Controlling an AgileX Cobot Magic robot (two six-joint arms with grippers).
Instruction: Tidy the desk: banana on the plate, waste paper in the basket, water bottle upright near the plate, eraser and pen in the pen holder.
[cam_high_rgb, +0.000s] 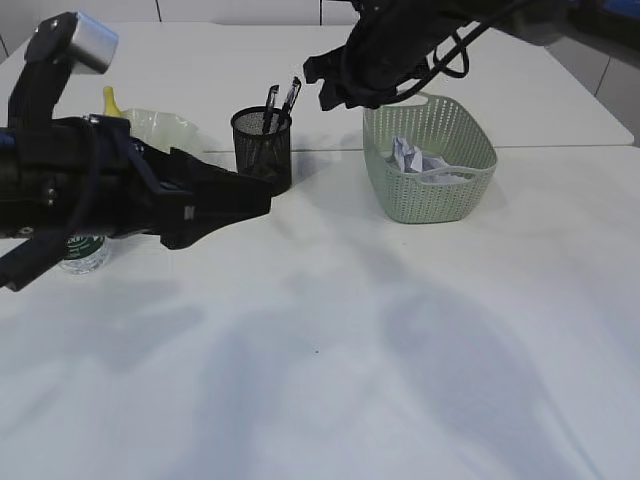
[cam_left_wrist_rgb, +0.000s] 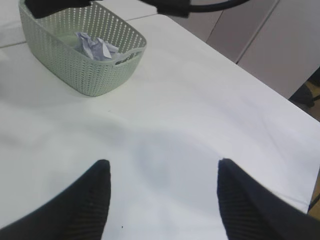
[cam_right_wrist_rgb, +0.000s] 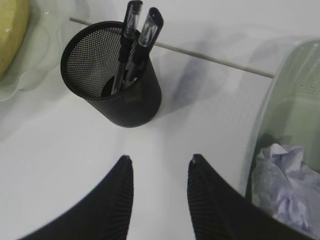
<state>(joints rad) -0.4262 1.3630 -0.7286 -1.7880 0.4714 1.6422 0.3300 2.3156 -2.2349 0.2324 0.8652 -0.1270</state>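
Observation:
A yellow banana (cam_high_rgb: 110, 100) lies on the clear glass plate (cam_high_rgb: 165, 128) at the back left. Two black pens (cam_high_rgb: 285, 100) stand in the black mesh pen holder (cam_high_rgb: 262, 148). Crumpled waste paper (cam_high_rgb: 415, 158) sits in the green basket (cam_high_rgb: 430, 200). The water bottle (cam_high_rgb: 83, 255) shows only its lower part under my left arm, in front of the plate. The eraser is not visible. My left gripper (cam_high_rgb: 262, 200) hangs open and empty in front of the holder. My right gripper (cam_high_rgb: 322, 80) hovers open and empty between holder and basket.
In the right wrist view the pen holder (cam_right_wrist_rgb: 117, 80) stands just ahead of the gripper (cam_right_wrist_rgb: 161, 159), with the basket rim (cam_right_wrist_rgb: 265, 110) close on the right. In the left wrist view the gripper (cam_left_wrist_rgb: 162, 167) faces bare white table, with the basket (cam_left_wrist_rgb: 100, 82) far left.

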